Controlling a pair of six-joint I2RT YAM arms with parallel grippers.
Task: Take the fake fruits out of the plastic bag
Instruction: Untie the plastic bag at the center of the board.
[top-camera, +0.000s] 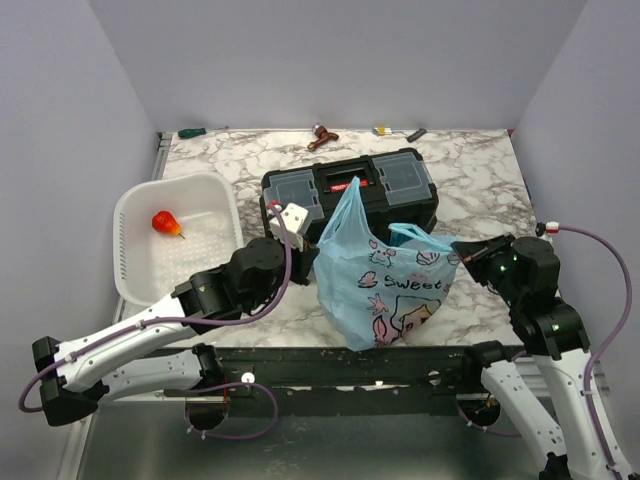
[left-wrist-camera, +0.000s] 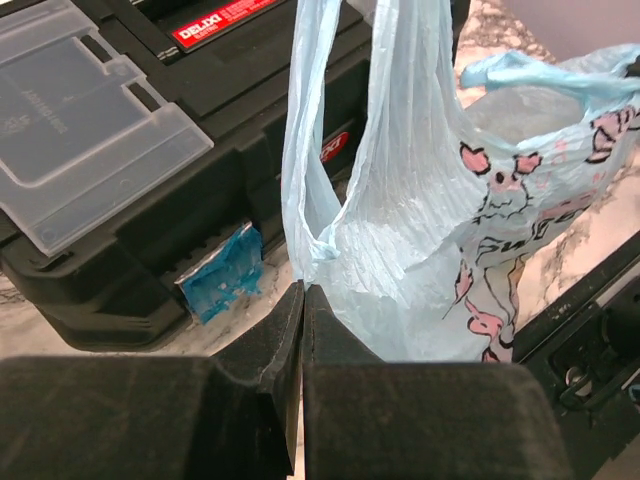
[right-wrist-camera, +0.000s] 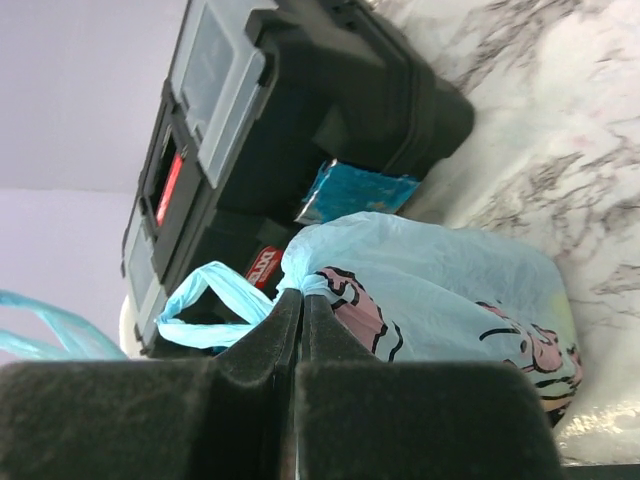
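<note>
The light-blue plastic bag (top-camera: 385, 280) with a pink cartoon print stands on the marble table in front of a black toolbox. One loop handle (top-camera: 350, 195) stands up and the other (top-camera: 420, 238) lies at the right. My left gripper (top-camera: 308, 250) is shut on the bag's left edge, seen in the left wrist view as the gripper (left-wrist-camera: 303, 290) meeting the bag (left-wrist-camera: 420, 230). My right gripper (top-camera: 458, 250) is shut on the bag's right edge below the handle, seen in the right wrist view as the gripper (right-wrist-camera: 302, 296) at the bag (right-wrist-camera: 440, 290). The fake fruits are hidden inside the bag.
The black toolbox (top-camera: 350, 190) sits just behind the bag, with a blue packet (left-wrist-camera: 222, 272) at its base. A white slotted basket (top-camera: 135, 270) at the left holds a small red pear-shaped fruit (top-camera: 165, 222). Small tools (top-camera: 322, 135) lie along the far edge.
</note>
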